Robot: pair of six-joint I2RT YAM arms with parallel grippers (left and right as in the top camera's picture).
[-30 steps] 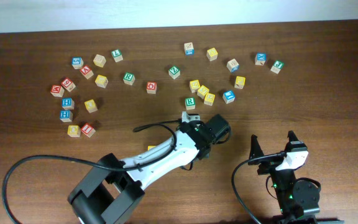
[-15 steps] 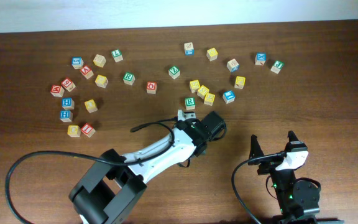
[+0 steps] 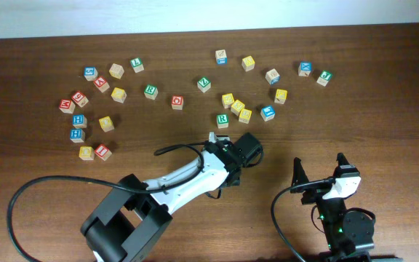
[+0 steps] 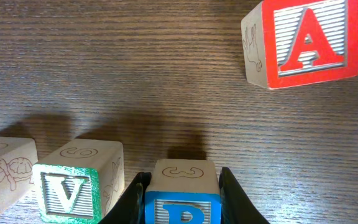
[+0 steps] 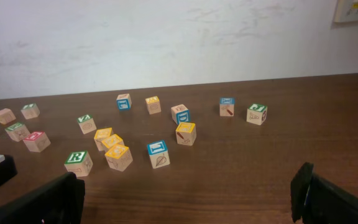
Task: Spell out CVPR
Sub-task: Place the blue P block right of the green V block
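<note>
In the left wrist view my left gripper (image 4: pixel 183 175) is shut on a block with a blue P face (image 4: pixel 182 205), set low over the table. Just left of it stands a green V block (image 4: pixel 67 190), with a small gap between them. A plain-sided block with a turtle drawing (image 4: pixel 2 165) stands left of that. A red A block (image 4: pixel 303 40) lies farther off. In the overhead view the left gripper (image 3: pixel 228 156) hides these blocks. A green R block (image 3: pixel 222 120) lies just beyond it and also shows in the right wrist view (image 5: pixel 78 162). My right gripper (image 5: pixel 185 196) is open and empty.
Several loose letter blocks are scattered across the far half of the table, with a cluster at the left (image 3: pixel 78 120) and another at the right (image 3: pixel 268 112). The right gripper (image 3: pixel 318 175) rests near the front edge. A cable loops at the front left (image 3: pixel 20 211).
The left arm has shifted slightly in the overhead view, and now covers a yellow block that showed beside it. The right arm has not moved.
</note>
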